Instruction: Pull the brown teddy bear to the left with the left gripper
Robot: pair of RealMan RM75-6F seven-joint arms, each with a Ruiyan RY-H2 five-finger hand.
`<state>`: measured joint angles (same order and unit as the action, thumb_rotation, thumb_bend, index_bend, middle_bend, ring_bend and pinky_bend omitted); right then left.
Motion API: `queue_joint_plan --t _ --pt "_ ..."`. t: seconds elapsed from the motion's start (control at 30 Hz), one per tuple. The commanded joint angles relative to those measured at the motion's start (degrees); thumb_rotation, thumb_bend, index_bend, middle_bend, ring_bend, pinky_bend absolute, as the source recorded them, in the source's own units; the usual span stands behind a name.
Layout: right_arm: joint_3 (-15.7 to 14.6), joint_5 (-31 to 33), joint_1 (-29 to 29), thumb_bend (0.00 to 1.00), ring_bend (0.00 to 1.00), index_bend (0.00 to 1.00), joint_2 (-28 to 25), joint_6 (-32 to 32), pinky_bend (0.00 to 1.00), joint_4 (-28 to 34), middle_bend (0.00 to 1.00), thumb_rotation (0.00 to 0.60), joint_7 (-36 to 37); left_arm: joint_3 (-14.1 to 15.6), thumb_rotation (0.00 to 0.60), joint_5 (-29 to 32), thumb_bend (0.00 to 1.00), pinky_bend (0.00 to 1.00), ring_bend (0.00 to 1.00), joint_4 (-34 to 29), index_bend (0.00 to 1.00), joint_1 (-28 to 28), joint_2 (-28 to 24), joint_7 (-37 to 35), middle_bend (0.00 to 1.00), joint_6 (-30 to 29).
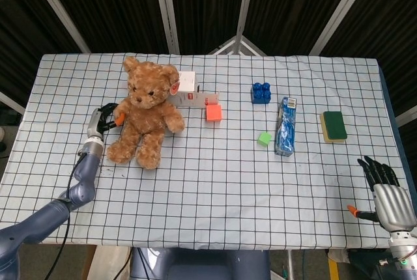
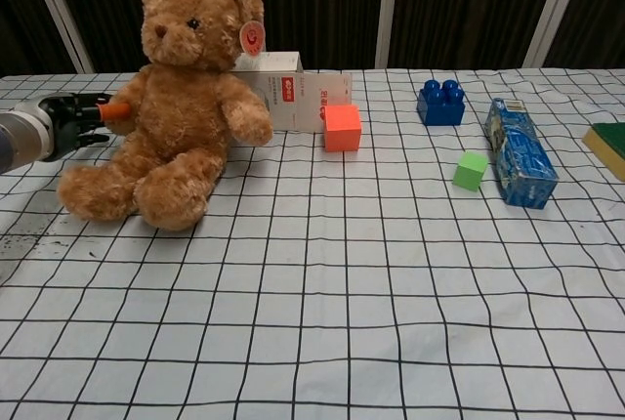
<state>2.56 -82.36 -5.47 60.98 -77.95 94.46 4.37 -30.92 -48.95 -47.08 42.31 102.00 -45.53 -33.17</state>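
Observation:
The brown teddy bear [image 1: 144, 111] [image 2: 177, 113] sits upright at the left of the checked table, a round red tag on its ear. My left hand [image 1: 104, 119] [image 2: 70, 119] grips the bear's near arm from the left, an orange fingertip showing against the fur. Low at the far right of the head view, over the table's front right corner, my right hand [image 1: 386, 191] stays with fingers spread and nothing in it; the chest view does not show it.
A white box [image 1: 190, 88] [image 2: 288, 100] stands just behind the bear, with an orange cube [image 1: 213, 112] [image 2: 342, 127] beside it. Further right lie a blue brick [image 1: 261, 92], a small green cube [image 1: 264, 139], a blue packet [image 1: 285, 126] and a green sponge [image 1: 334, 126].

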Motion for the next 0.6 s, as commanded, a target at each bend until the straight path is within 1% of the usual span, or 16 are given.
queue_joint_plan --t 0.03,0.17,0.33,0.4,0.6 --pt "0.02 0.00 0.03 0.11 0.00 0.02 0.01 -0.07 0.00 0.01 0.00 0.600 0.07 -1.56 0.600 -1.57 0.59 0.00 0.00 -3.32 0.51 -0.12 -0.50 -1.20 0.39 -2.40" --pt "-0.02 -0.09 0.08 0.11 0.00 0.02 -0.04 -0.16 0.00 0.01 0.00 0.600 0.19 -2.07 0.600 -3.59 0.59 0.00 0.00 -6.63 0.51 -0.58 -1.20 -1.57 0.39 -4.87" --pt "-0.18 -0.27 0.10 0.11 0.00 0.02 -0.25 -0.06 0.00 0.20 0.00 0.600 0.39 -1.27 0.600 -3.66 0.59 0.00 0.00 -8.45 0.51 -1.27 -1.75 0.21 0.39 -5.70" --pt "-0.18 -0.37 0.25 0.11 0.00 0.02 -0.42 -0.34 0.00 0.30 0.00 0.600 0.68 -0.05 0.600 -1.73 0.59 0.00 0.00 -6.00 0.51 -1.79 -1.22 1.72 0.39 -3.96" --pt "-0.14 -0.34 0.34 0.11 0.00 0.02 -0.49 -0.52 0.00 0.24 0.00 0.600 0.85 0.53 0.600 1.37 0.59 0.00 0.00 0.15 0.51 -1.21 0.82 3.49 0.39 -0.51"
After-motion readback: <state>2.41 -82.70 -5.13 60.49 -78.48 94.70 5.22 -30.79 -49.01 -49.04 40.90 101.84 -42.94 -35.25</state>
